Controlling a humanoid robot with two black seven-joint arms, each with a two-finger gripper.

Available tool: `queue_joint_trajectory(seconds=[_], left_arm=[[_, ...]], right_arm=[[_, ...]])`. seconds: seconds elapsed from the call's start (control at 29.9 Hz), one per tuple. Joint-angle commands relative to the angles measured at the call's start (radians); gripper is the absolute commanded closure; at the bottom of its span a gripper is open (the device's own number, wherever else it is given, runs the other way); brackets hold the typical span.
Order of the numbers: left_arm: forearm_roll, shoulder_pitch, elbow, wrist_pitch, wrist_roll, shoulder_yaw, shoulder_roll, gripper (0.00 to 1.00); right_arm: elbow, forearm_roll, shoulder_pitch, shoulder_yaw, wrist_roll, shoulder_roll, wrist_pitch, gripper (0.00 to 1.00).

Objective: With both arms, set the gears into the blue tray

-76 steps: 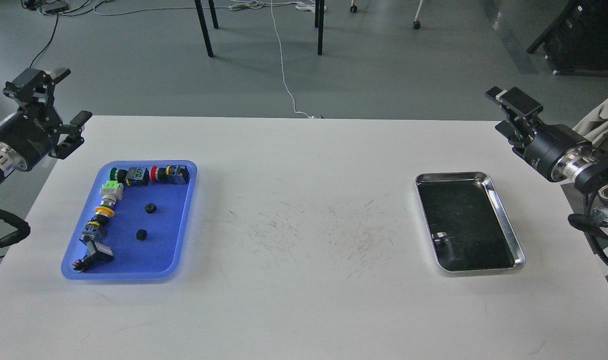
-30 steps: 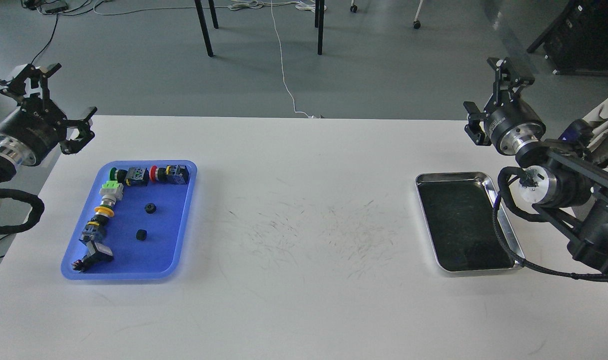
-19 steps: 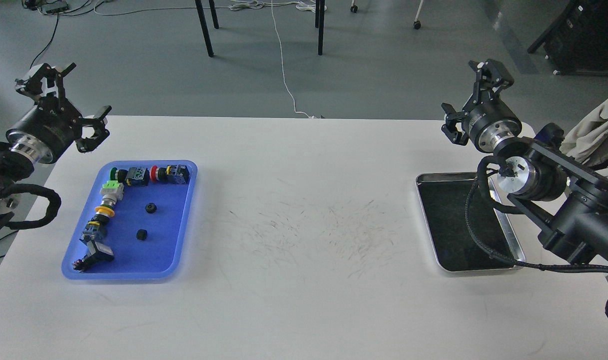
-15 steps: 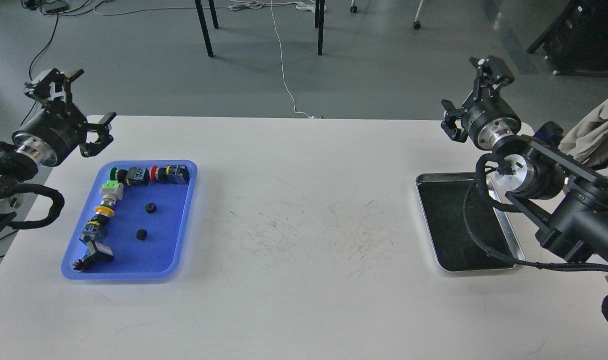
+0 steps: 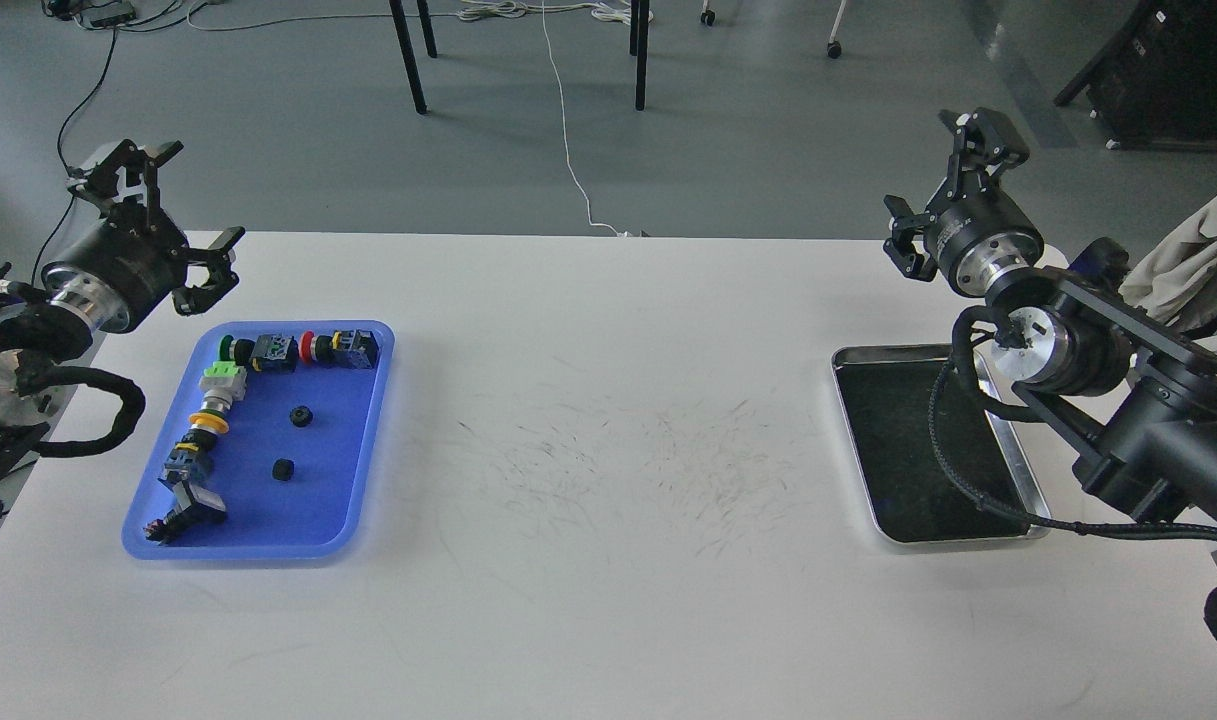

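Two small black gears lie inside the blue tray [image 5: 348, 470] at the table's left: one gear [image 5: 300, 417] near its middle, the other gear [image 5: 283, 468] a little nearer to me. My left gripper [image 5: 173, 215] hovers above the table's far left corner, beyond the tray, open and empty. My right gripper [image 5: 946, 190] is raised over the far right edge of the table, behind the silver tray, fingers spread wide and holding nothing.
Colourful push-button switch parts [image 5: 298, 351] line the blue tray's far and left sides. A silver metal tray [image 5: 1031, 480] with a dark inside sits at the right, partly covered by my right arm [image 5: 1118, 400]. Fine dark scratches mark the white table [image 5: 608, 600].
Both arms swung inward over the table. The left gripper moved right toward the blue tray's far corner; the right arm came in over the silver tray, its gripper turned upward. The gears stayed put.
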Motion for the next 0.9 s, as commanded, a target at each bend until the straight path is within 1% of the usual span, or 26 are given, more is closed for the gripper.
queue_joint_trajectory(seconds=[0.0,0.6,0.74,0.87], left_arm=[[0.001,-0.010,0.002,0.002,0.001,0.000,-0.003,0.01],[0.054,-0.012,0.005,0.002,-0.001,0.002,0.004,0.01],[0.108,-0.018,0.036,0.009,-0.001,0.000,-0.004,0.01],[0.114,-0.020,0.040,0.009,-0.001,0.000,-0.004,0.01]], right_arm=[[-0.041,0.000,0.004,0.003,0.000,0.007,0.003,0.01],[-0.050,-0.004,0.016,-0.015,0.000,0.014,0.006,0.01],[-0.049,-0.004,0.013,-0.015,0.000,0.014,0.006,0.01],[-0.050,-0.004,0.013,-0.015,0.000,0.016,0.006,0.01]])
